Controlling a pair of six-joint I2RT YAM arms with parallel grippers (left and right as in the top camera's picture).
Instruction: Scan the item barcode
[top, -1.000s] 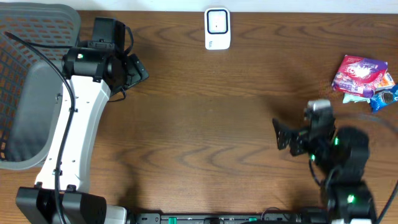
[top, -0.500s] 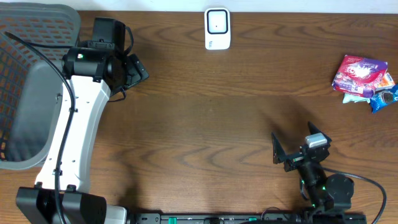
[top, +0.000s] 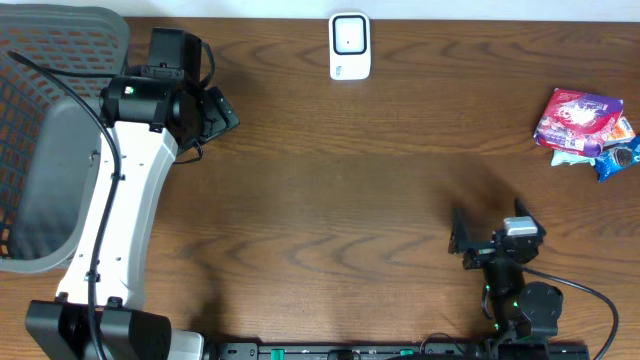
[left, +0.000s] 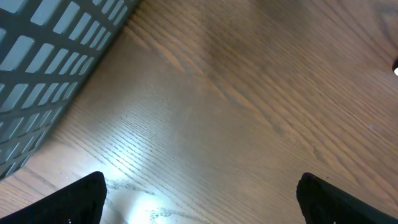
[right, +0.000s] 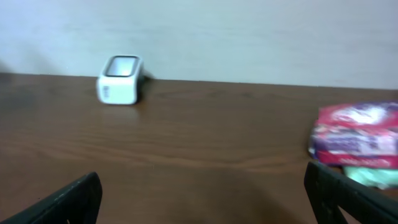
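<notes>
Left jaws spread wide, nothing in them, hanging over bare tabletop (left: 236, 106) just beside basket (top: 40, 120). Right jaws gaping too, empty, low near front edge on right side, facing toward back. Pink snack pack (top: 578, 115) sits far right on tabletop, touching few other wrappers (top: 615, 158), well apart from both arms. White scanner (top: 349, 45) at back edge, middle.
</notes>
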